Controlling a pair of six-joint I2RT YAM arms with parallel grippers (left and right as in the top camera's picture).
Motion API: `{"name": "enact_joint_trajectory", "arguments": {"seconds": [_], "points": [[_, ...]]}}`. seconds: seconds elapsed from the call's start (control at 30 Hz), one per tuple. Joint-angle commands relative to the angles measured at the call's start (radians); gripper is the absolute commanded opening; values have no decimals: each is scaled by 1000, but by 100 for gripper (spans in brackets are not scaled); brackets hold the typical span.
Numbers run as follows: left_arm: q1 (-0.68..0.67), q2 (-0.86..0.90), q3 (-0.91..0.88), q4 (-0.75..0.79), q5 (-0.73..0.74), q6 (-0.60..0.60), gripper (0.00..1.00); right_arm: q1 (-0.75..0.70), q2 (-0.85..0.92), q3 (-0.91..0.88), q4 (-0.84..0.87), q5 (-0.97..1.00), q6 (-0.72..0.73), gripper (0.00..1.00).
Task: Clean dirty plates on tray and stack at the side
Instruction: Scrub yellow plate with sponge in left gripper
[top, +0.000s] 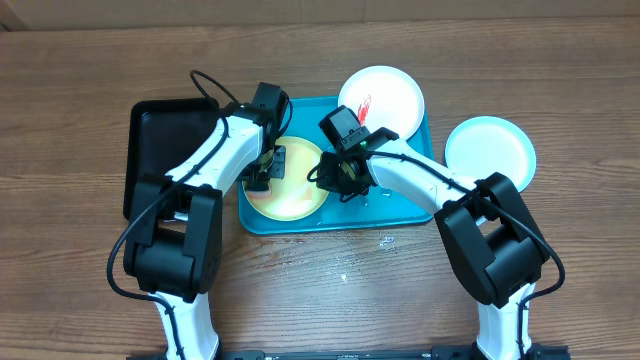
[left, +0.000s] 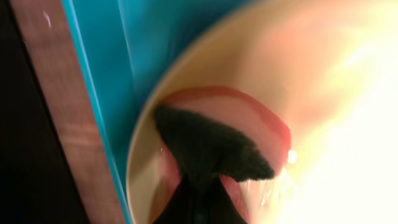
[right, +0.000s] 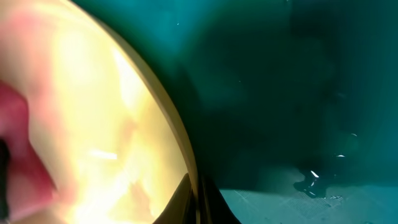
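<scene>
Left claw (top: 262, 175): clamped on sponge (left: 211, 146), pressing yellow plate (top: 295, 195).
Right claw (top: 345, 180): narrow, pinching that plate's rim.
Advice: scrub gently and hold your plate flat in turquoise tray (top: 400, 205).

One plate (top: 295, 195) in the tray (top: 385, 212), left; second plate (top: 390, 95) over its far-right corner; third plate (top: 495, 150) right of it.

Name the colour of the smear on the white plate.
Red; the smear shows best in the overhead view.
</scene>
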Motion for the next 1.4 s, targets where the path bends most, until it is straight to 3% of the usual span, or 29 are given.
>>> {"name": "enact_joint_trajectory", "arguments": {"seconds": [0.0, 0.13, 0.27, 0.47, 0.73, 0.9, 1.03, 1.23, 1.37], "points": [[-20, 22, 8, -61, 206, 127, 4, -10, 16, -18, -10, 35, 8, 4], [-35, 22, 8, -118, 497, 354, 4, -10, 16, -18, -10, 34, 3, 3], [-41, 22, 8, -78, 586, 417, 4, -10, 16, -18, -10, 34, 4, 4], [-40, 22, 8, 107, 551, 346, 4, -10, 16, -18, -14, 34, 3, 4], [-17, 22, 8, 275, 57, 37, 4, -10, 16, -18, -17, 34, 4, 4], [13, 22, 8, 275, -124, -22, 4, -10, 16, -18, -17, 34, 1, 4], [22, 22, 8, 196, -101, -33, 4, -10, 16, -18, -17, 27, -7, 4], [19, 20, 10, -23, 87, -31, 4, -10, 16, -18, -22, 8, -16, 4], [22, -14, 77, -99, 192, 55, 4, -10, 16, -18, -24, -23, -41, 4]]}}
